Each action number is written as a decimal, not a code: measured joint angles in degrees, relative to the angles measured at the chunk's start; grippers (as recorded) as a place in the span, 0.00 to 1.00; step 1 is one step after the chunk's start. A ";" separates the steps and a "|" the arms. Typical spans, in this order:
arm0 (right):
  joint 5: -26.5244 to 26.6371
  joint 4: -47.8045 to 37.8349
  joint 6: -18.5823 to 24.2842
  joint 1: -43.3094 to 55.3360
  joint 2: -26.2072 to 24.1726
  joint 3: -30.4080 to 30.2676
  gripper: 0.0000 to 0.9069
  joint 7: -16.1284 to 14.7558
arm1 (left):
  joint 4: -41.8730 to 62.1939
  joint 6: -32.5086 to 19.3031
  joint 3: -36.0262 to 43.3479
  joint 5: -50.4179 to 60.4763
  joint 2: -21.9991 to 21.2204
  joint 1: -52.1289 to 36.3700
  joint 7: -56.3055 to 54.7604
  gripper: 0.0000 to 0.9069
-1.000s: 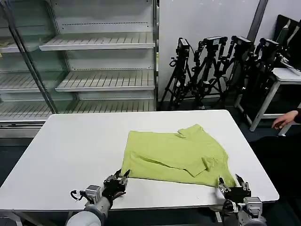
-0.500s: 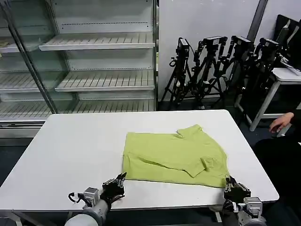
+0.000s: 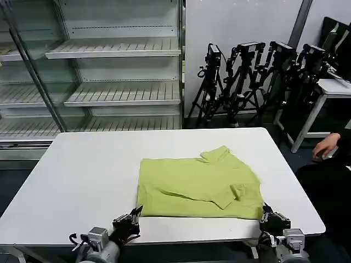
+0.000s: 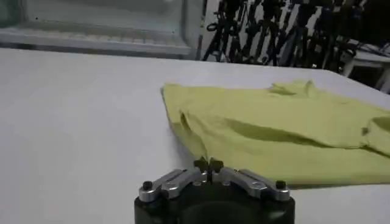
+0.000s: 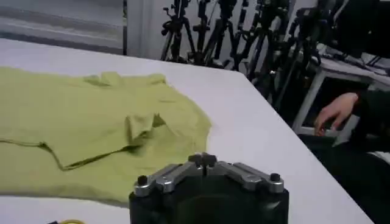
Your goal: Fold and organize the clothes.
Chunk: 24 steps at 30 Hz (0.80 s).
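Observation:
The clothes are one lime-green T-shirt (image 3: 200,183) lying partly folded on the white table (image 3: 82,175), with a sleeve turned over its right half and the collar at the far side. The T-shirt (image 4: 274,128) reaches right up to my left gripper (image 4: 208,164), whose jaws are shut at the near left corner of the hem. In the head view the left gripper (image 3: 133,215) sits at that corner by the table's front edge. My right gripper (image 3: 267,215) is at the near right corner. There the T-shirt (image 5: 79,122) meets the right gripper (image 5: 202,159), which is shut too.
Metal shelving (image 3: 109,71) stands behind the table on the left and several camera tripods (image 3: 258,76) on the right. A person's hand (image 3: 329,145) rests beyond the table's right edge, near a second white table (image 3: 334,87). Bare tabletop lies left of the shirt.
Both grippers went from open to shut at the near hem corners and drew back toward the front edge. The shirt slid nearer and a little left with them.

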 measured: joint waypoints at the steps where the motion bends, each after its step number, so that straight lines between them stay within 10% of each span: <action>1: -0.07 0.11 -0.01 0.09 -0.02 -0.09 0.22 -0.01 | -0.51 -0.07 -0.27 0.24 -0.11 0.79 0.00 0.22; 3: -0.19 0.34 -0.03 0.34 -0.10 -0.32 1.00 -0.15 | -1.67 -0.13 -1.03 0.83 -0.43 2.55 0.10 0.86; 4: -0.20 0.44 0.00 0.48 -0.11 -0.44 1.00 -0.27 | -2.10 -0.11 -1.38 1.09 -0.53 3.37 0.13 1.00; 24: 2.27 -5.28 1.37 13.97 -3.70 -7.75 1.00 -0.76 | -3.84 -0.61 -8.72 -0.84 1.72 2.98 -2.69 1.00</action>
